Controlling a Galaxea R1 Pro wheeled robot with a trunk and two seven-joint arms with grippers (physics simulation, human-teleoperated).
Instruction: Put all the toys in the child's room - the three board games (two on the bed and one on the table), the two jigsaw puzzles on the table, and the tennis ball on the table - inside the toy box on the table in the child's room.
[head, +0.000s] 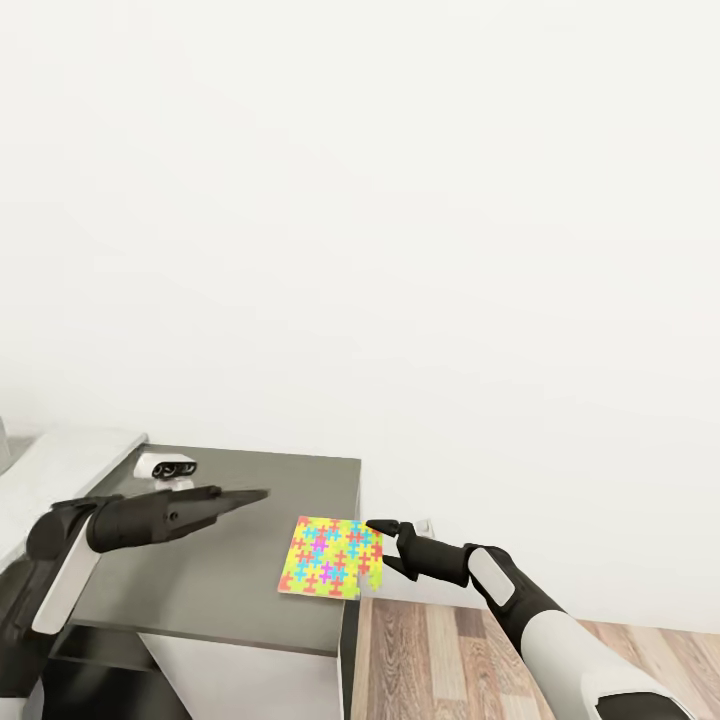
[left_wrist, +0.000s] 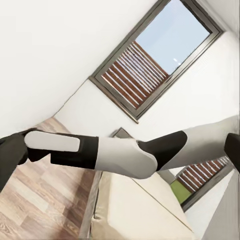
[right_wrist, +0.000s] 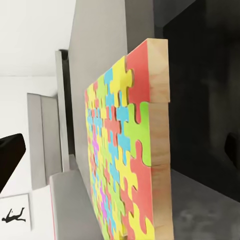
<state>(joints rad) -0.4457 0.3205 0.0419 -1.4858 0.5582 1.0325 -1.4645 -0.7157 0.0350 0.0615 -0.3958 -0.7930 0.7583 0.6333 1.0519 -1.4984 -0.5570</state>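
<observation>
Jigsaw puzzle (head: 332, 558): thin neon square, wooden edge, corner piece missing.

Both arms wear glossy white shell panels over matte black joints and wrists. The left pincer (head: 262, 494), lower left, tapers into long black fingers. The right pincer (head: 385, 545), lower centre, is black with shorter, curved fingers.

A jigsaw puzzle (head: 332, 557) of neon yellow, pink, blue, green and orange pieces on a dark grey table (head: 250, 480).

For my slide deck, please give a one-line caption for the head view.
Right hand reaching the edge of a jigsaw puzzle at the corner of the dark grey table; left hand hovers above.
</observation>
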